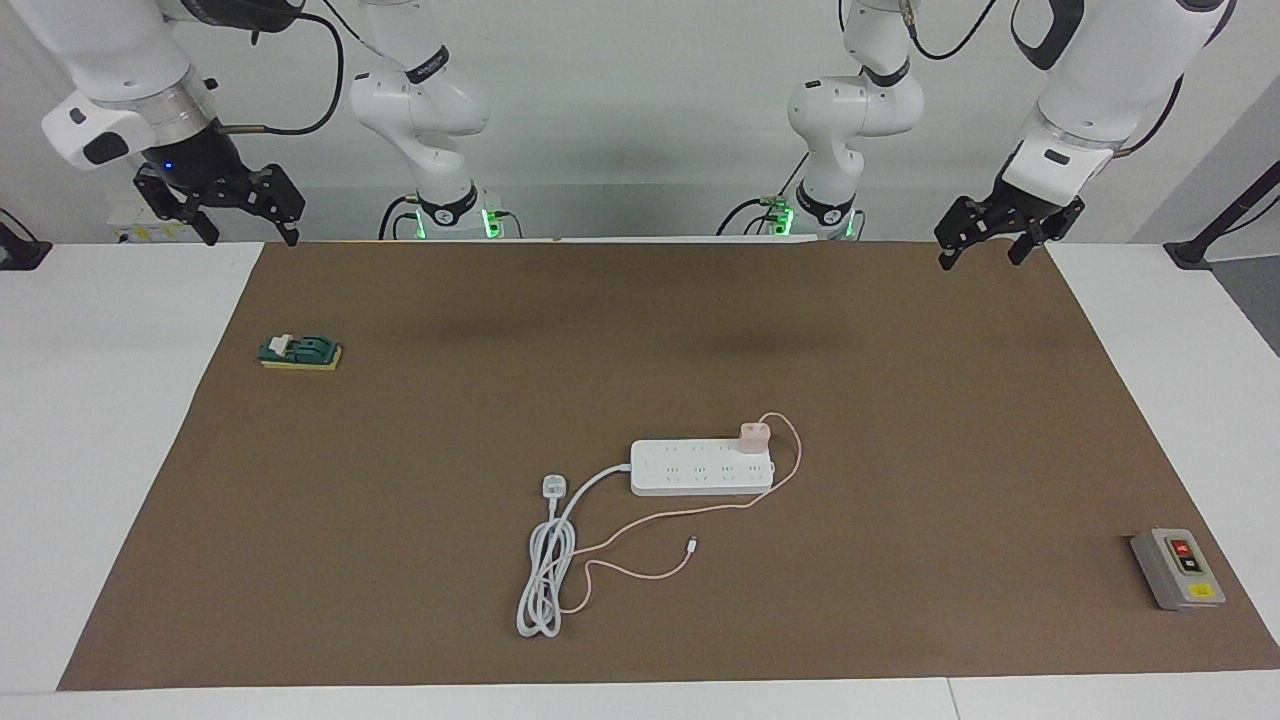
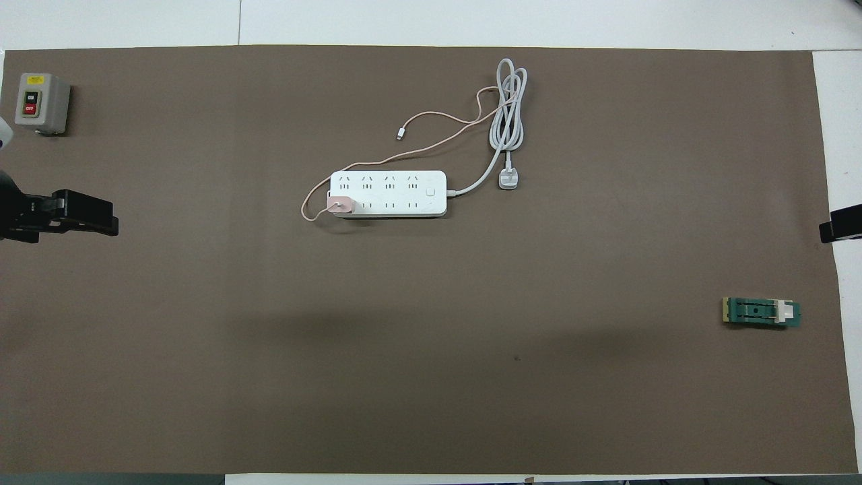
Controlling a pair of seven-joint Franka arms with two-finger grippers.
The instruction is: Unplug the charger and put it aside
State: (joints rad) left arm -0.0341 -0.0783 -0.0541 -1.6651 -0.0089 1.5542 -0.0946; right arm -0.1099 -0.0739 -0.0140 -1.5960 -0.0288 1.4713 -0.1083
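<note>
Brown mat (image 1: 900, 600), charger (image 1: 753, 437) plugged at strip's (image 1: 700, 470) end

A brown mat (image 1: 400, 560) covers the white table (image 1: 100, 450), pale wall (image 1: 640, 100) above.

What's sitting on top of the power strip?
Only the pink charger, plugged in at the power strip's corner nearest the robots, toward the left arm's end. Its prongs and socket are covered. Other sockets are bare.

Charger (image 1: 753, 437) pale pink, thin pink cable (image 1: 640, 520); power strip (image 1: 702, 467) white, thick white cord (image 1: 545, 580); mat (image 1: 640, 620) plain brown; table (image 1: 100, 400) white; switch box (image 1: 1177, 569) grey, red, black and yellow patches; small block (image 1: 300, 352) green on yellow.
</note>
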